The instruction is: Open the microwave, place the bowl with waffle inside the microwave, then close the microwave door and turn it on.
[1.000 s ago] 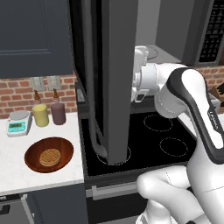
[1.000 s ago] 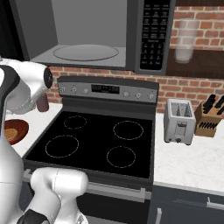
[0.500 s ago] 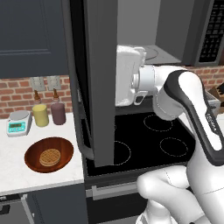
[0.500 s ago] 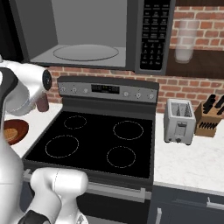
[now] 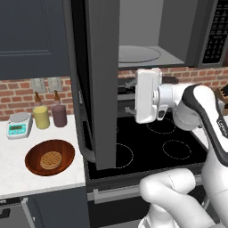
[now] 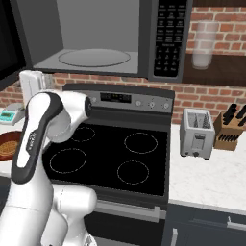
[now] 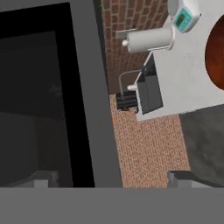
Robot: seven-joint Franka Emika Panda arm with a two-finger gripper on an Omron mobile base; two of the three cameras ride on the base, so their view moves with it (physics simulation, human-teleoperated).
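The microwave (image 5: 147, 49) hangs above the stove, its grey interior and glass turntable (image 6: 94, 57) exposed. The microwave door (image 5: 102, 84) stands swung out toward me, edge-on, its bar handle (image 5: 84, 129) on the left face. My gripper (image 5: 132, 100) hovers just right of the door's inner side, over the stove, open and holding nothing. In the hand view the gripper (image 7: 111, 177) has its tips wide apart in front of the door's black window (image 7: 35, 100). The reddish-brown bowl (image 5: 50, 157) sits on the left counter with the waffle (image 5: 50, 159) in it.
A yellow bottle (image 5: 41, 117), a maroon bottle (image 5: 59, 115) and a small scale (image 5: 19, 124) stand behind the bowl. The black stovetop (image 6: 115, 153) lies below the microwave. A silver toaster (image 6: 196, 133) and a knife block (image 6: 230, 129) are on the right counter.
The door has swung further open to the left. My hand has drawn back right and down from the door, jaws still open.
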